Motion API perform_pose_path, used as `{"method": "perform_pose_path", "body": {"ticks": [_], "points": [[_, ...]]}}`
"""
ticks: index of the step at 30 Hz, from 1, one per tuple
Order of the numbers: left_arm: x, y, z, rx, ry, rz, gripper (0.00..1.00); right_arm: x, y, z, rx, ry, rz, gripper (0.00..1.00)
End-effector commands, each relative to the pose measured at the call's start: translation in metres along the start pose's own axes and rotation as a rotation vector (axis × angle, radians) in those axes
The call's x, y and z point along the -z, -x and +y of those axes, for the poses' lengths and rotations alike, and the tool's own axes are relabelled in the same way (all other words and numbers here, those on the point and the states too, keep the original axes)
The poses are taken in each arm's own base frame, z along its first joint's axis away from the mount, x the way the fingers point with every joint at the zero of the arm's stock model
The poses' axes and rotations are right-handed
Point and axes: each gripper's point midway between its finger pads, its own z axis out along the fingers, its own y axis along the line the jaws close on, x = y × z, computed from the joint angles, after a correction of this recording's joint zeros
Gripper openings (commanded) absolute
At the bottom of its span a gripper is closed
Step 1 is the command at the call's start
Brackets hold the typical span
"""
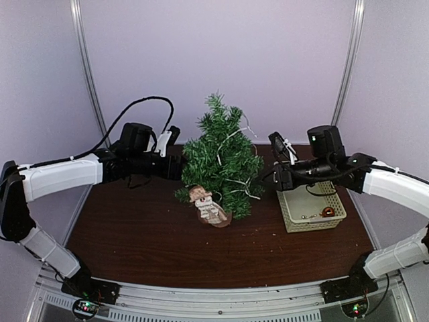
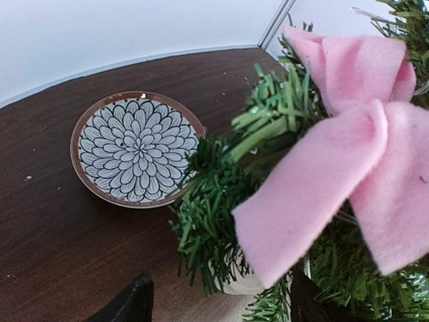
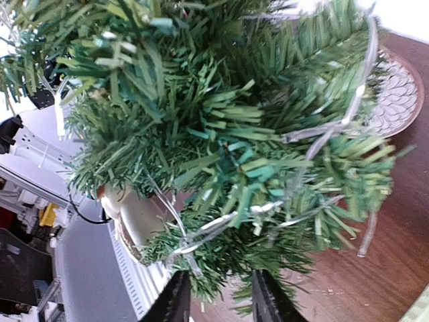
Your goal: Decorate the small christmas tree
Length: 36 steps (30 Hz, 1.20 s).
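My dark wooden table [image 1: 134,235] fills the lower half of the overhead view. On its right side sits a pale woven basket [image 1: 285,213], with a small reddish-brown ball [image 1: 328,212] in its lower right corner. In my left wrist view, a round plate [image 2: 137,149] with a black-and-white petal pattern lies flat left of centre. A pink felt bow [image 2: 322,174] fills the right.

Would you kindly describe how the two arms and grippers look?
Both the left arm and right arm have white shells with black joints; a black cable loops over the left. The left gripper and right gripper have black fingers.
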Motion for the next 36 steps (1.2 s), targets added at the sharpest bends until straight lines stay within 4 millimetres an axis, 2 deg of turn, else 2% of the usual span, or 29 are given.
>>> {"method": "perform_pose_path", "body": {"ticks": [1,4,9,14,17,20,25,30,36], "points": [[0.019,0.022,-0.012,-0.045,-0.028,-0.059,0.71,0.024,0.014,-0.012,0.021,-0.11,-0.051,0.4],[0.027,0.02,-0.013,-0.046,-0.026,-0.061,0.74,0.045,0.021,-0.025,0.023,-0.193,-0.077,0.47],[0.039,0.015,-0.012,-0.045,-0.024,-0.049,0.83,0.083,0.02,-0.065,-0.027,-0.377,-0.062,0.55],[0.058,0.012,-0.009,-0.039,-0.012,-0.048,0.93,0.124,0.005,-0.116,-0.109,-0.629,-0.01,0.57],[0.071,0.012,-0.006,-0.036,0.01,-0.06,0.96,0.14,-0.011,-0.137,-0.154,-0.752,0.056,0.56],[0.081,0.012,-0.004,-0.037,0.031,-0.073,0.98,0.149,-0.029,-0.154,-0.183,-0.857,0.134,0.55],[0.089,0.008,-0.003,-0.035,0.043,-0.078,0.98,0.167,-0.072,-0.182,-0.226,-1.042,0.338,0.57],[0.092,0.008,-0.005,-0.027,0.035,-0.094,0.98,0.172,-0.079,-0.197,-0.241,-1.123,0.37,0.61],[0.094,0.01,-0.006,-0.021,0.028,-0.117,0.98,0.159,-0.102,-0.218,-0.356,-1.16,0.388,0.62]]}}
